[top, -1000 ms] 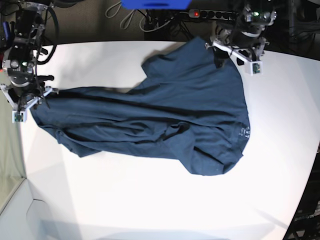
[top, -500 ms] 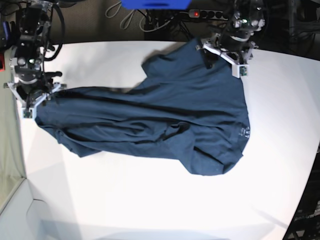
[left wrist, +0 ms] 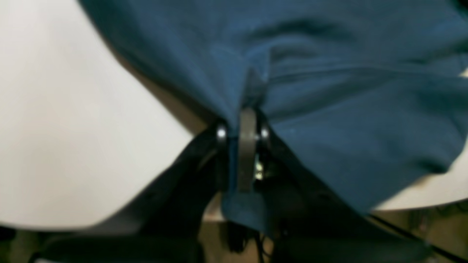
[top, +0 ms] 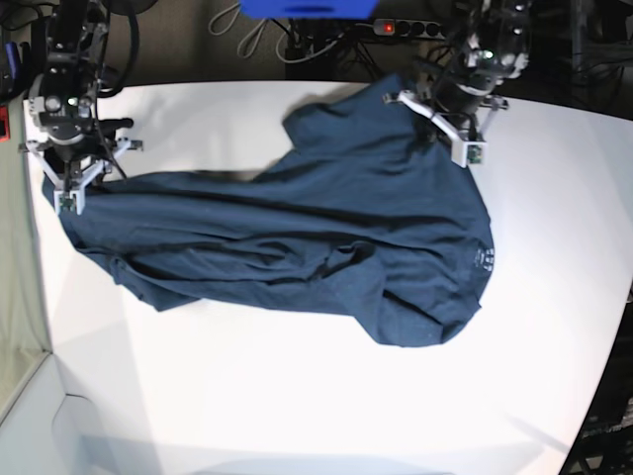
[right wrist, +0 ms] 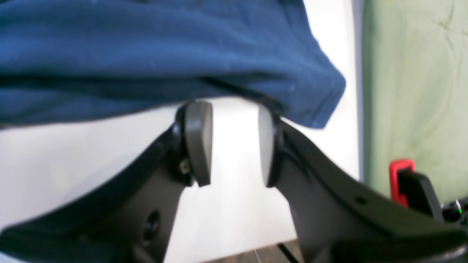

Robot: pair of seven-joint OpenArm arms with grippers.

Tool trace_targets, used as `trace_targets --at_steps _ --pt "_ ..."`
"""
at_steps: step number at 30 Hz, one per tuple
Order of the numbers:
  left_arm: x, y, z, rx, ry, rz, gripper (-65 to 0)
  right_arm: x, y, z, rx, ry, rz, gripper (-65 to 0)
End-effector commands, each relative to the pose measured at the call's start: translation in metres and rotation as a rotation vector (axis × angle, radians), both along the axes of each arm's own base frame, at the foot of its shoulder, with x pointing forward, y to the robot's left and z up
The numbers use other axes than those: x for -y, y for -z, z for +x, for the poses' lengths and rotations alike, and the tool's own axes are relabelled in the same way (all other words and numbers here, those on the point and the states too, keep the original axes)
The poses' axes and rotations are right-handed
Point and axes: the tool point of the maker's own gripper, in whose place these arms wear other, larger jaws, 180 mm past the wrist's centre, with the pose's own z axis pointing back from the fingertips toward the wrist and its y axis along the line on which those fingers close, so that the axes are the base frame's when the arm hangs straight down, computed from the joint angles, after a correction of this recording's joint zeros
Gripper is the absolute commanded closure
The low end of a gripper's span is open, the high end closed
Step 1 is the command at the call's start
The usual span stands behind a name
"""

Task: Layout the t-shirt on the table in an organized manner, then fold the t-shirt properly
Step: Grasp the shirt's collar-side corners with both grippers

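On the table (top: 297, 396), the left end effector (left wrist: 243, 120) pinches the t-shirt (top: 326, 237); the right end effector (right wrist: 234, 146) gapes, holding nothing.

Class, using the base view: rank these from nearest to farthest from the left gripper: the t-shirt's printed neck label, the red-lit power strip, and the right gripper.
From the left gripper, at the shirt's far edge:
1. Power strip, just behind it, off the table.
2. Neck label, toward the near side, on the t-shirt.
3. Right gripper, across the table at the shirt's opposite end.
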Motion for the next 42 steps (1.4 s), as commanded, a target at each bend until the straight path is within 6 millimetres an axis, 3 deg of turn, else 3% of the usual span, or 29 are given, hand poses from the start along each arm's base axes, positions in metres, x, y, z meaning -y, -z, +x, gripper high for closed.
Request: trace_targets --at_steps 1,5,10,12,19,26,30,38,42 --pt "-0.004 -0.026 0.018 0.101 0.012 0.015 -0.2 0.001 -0.008 0.005 0.035 -0.003 -0.009 -21.8" --pt "-0.033 -0.063 0.036 0.206 -0.018 0.07 -0.2 -0.002 -0.007 0.005 0.035 0.001 0.001 -21.8" --pt "-0.082 -0.092 0.06 0.303 -0.128 0.142 -0.2 -0.008 -0.002 0.002 0.027 0.005 0.019 -21.8" --pt "-0.092 -0.098 0.063 0.319 -0.153 0.157 -0.2 -0.015 0.002 0.0 0.014 -0.011 0.027 -21.8" --pt "-0.094 -0.101 0.071 0.336 -0.162 0.154 -0.2 -0.044 0.019 -0.017 -0.053 -0.086 0.058 -22.0" --pt "-0.094 -0.099 0.069 0.328 -0.162 0.155 -0.2 -0.048 0.027 -0.036 -0.097 -0.095 0.062 -22.2" --pt "-0.093 -0.097 0.067 0.318 -0.159 0.154 -0.2 -0.06 0.028 -0.036 -0.112 -0.169 0.073 -22.6" --pt "-0.086 -0.076 0.059 0.169 -0.148 0.134 -0.2 -0.08 0.015 -0.044 -0.152 -0.245 0.085 -42.0" --pt "-0.086 -0.074 0.057 0.151 -0.146 0.136 -0.2 -0.086 0.016 -0.055 -0.173 -0.236 0.104 -44.6"
